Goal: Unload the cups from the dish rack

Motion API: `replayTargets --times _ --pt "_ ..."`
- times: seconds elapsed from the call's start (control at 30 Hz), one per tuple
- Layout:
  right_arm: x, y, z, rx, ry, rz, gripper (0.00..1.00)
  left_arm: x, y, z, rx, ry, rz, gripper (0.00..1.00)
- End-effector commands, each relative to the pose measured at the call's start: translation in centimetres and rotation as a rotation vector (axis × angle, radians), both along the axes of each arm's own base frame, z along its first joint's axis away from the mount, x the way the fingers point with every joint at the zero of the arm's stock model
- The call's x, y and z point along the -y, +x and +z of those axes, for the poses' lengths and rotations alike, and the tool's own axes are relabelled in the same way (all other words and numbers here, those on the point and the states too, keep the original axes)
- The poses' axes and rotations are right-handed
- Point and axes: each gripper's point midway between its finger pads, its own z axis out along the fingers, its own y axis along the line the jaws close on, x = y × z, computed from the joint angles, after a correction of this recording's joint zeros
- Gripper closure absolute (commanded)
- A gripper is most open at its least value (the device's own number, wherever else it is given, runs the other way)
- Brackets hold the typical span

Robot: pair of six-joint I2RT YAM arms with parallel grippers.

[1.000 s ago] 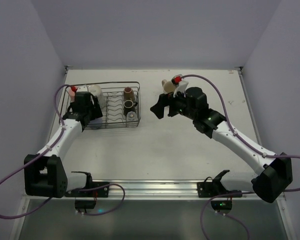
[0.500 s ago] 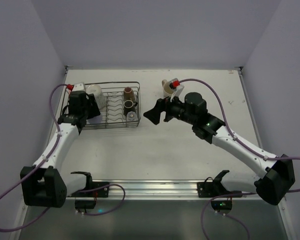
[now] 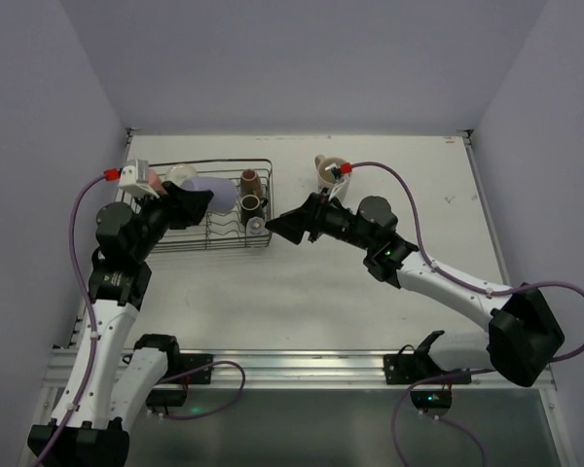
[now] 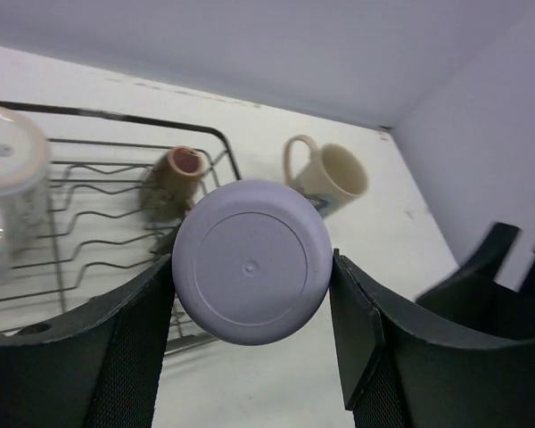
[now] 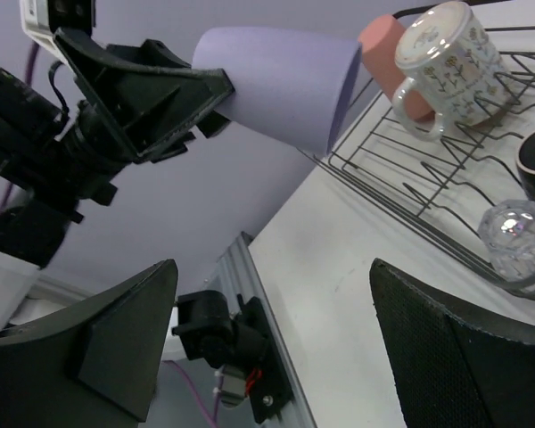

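Observation:
My left gripper is shut on the lavender tumbler, held tilted in the air over the dish rack. In the left wrist view its round base sits between both pads. In the rack are the cream printed mug, the salmon-pink tumbler, the brown cup, the black mug and the clear glass. The pale mug stands on the table right of the rack. My right gripper is open and empty, just right of the rack.
The rack's wire edge and divider prongs lie close in front of my right gripper. The left side wall is near the rack's left end. White table stretches in front of the rack and to the right.
My left arm has lifted the lavender tumbler out of the rack's left end and swung it up and right. My right gripper has moved left toward the rack.

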Motion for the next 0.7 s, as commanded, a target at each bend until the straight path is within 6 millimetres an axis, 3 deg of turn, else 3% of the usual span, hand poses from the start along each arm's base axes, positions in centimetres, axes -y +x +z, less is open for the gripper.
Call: replayTargets --times 0.0,0.17,0.37,0.67 --pt "-0.5 -0.5 3.6 0.045 0.149 0.04 0.1 4.5 -2.4 2.9 0.1 -0.177 -0.269 0.79" --pt "-1.1 -0.6 3.1 0.037 0.159 0.075 0.1 6.4 -4.5 4.9 0.166 -0.293 -0.412 0.79" --pt "-1.6 -0.6 3.3 0.029 0.186 0.099 0.1 8.1 -6.1 5.0 0.18 -0.346 -0.516 0.78" --pt "-2.1 -1.0 5.6 0.07 0.266 0.152 0.27 10.3 -6.7 2.9 0.129 -0.363 -0.589 0.73"
